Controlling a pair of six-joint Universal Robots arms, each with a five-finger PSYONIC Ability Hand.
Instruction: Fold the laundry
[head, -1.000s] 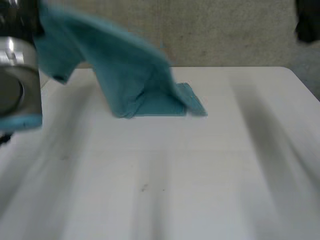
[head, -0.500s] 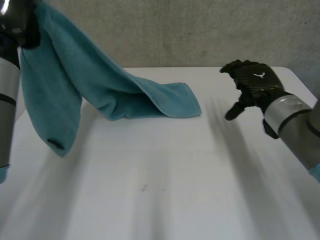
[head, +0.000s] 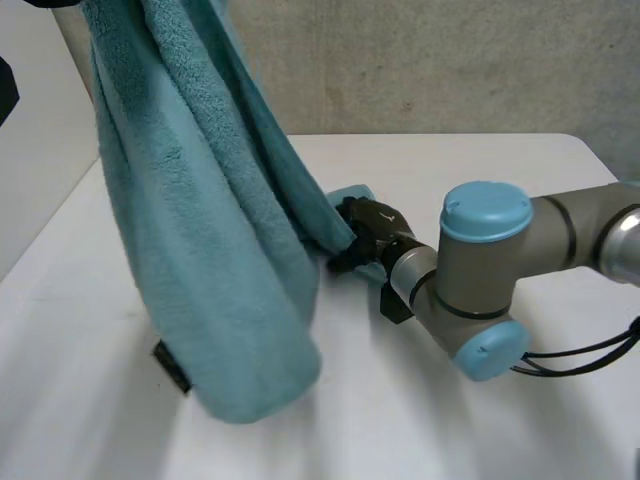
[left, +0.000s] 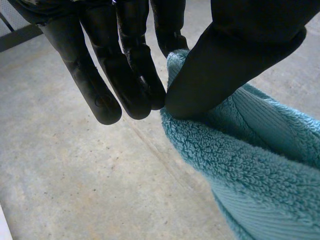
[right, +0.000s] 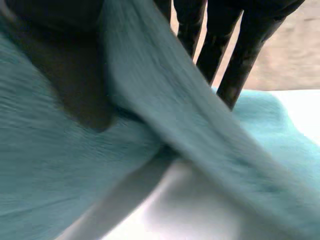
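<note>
A: Left hand (left: 235, 60) is pinching the towel (head: 200, 250) edge between thumb and fingers, high above the counter (head: 480, 170).
B: Right hand (head: 372, 232)?
A: Touching the towel's low end, where it meets the counter. Open, not closed.
B: Long axis?
A: Steep, from the left hand down to the right. The right hand is nearer the low end, so it probably grabs there.

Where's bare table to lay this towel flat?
Bare table: the far right corner behind the right arm, the left strip beside the hanging towel, and the near edge in front of that arm. Crowded at the centre, where the right hand meets the towel.
</note>
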